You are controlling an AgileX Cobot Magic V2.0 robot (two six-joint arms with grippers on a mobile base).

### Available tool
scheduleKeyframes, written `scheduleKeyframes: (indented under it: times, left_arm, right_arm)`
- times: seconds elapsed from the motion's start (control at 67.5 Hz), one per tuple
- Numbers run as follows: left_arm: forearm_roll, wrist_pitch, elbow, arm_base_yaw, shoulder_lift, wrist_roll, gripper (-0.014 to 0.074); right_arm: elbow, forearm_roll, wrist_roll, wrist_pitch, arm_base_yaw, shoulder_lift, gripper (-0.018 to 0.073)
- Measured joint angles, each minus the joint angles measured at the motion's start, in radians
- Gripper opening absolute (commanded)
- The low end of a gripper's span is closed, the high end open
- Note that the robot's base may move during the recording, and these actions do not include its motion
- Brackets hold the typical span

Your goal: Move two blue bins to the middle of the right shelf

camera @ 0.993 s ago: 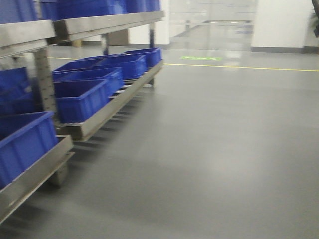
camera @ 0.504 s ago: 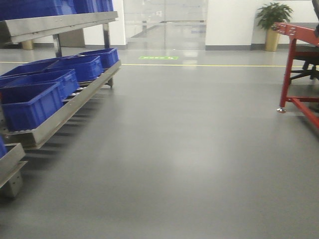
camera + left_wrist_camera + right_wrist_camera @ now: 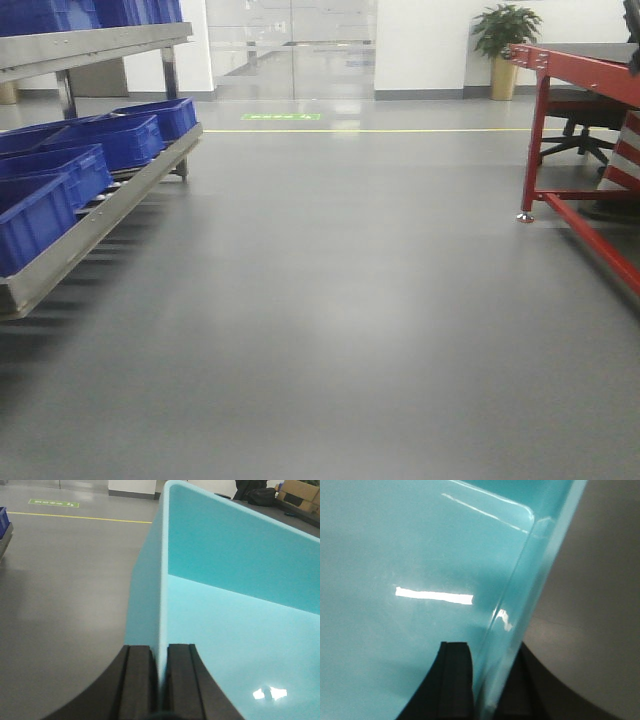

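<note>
Wrist views: a teal bin (image 3: pixel 225 555) is pinched at its rim by left gripper (image 3: pixel 160 652) and right gripper (image 3: pixel 485 650). Shown in front view only: red table (image 3: pixel 600 75).

Reads to me as a warehouse or factory floor: a long steel rack (image 3: pixel 100 215) lined with blue bins (image 3: pixel 120 140), a wide sealed grey floor (image 3: pixel 330 300) with a yellow lane line (image 3: pixel 400 130) and a green marking (image 3: pixel 280 116), and a red steel-framed surface (image 3: pixel 585 72) at right.

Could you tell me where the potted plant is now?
The potted plant stands at the front view's upper right, against the white wall, just behind the red table.
</note>
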Motion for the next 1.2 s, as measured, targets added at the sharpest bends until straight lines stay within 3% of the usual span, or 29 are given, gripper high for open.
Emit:
scheduleKeyframes:
  times: [1.2]
  left_arm:
    - [0.0, 0.0, 0.0, 0.0, 0.0, 0.0, -0.0111]
  right_arm:
    - [0.0, 0.0, 0.0, 0.0, 0.0, 0.0, -0.0153]
